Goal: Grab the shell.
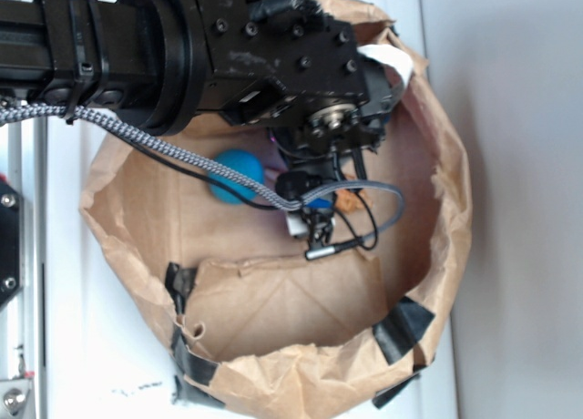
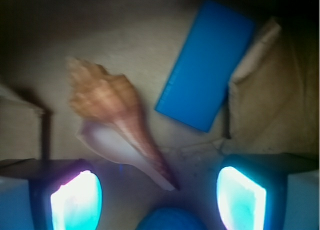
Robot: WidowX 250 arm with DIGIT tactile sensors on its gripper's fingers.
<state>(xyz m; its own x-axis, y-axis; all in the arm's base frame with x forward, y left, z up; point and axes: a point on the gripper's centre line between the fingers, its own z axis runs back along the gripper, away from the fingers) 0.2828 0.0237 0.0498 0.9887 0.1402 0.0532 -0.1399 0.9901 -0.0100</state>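
The shell (image 2: 112, 117) lies on brown paper in the wrist view, tan-orange with a knobbly spire at the upper left and a pale opening. Its pointed tail runs down to the right and ends between my fingers. My gripper (image 2: 159, 195) hangs open above it; its two glowing fingertips (image 2: 75, 200) stand wide apart, touching nothing. In the exterior view the gripper (image 1: 314, 220) is low inside the paper-lined bin, and only a small orange patch of the shell (image 1: 347, 201) shows beside it.
A blue rectangular block (image 2: 205, 65) lies just right of the shell. A teal-blue ball (image 1: 235, 176) sits close by, its top at the lower edge of the wrist view (image 2: 170, 221). Crumpled paper walls (image 1: 301, 383) with black tape (image 1: 405, 332) ring the space.
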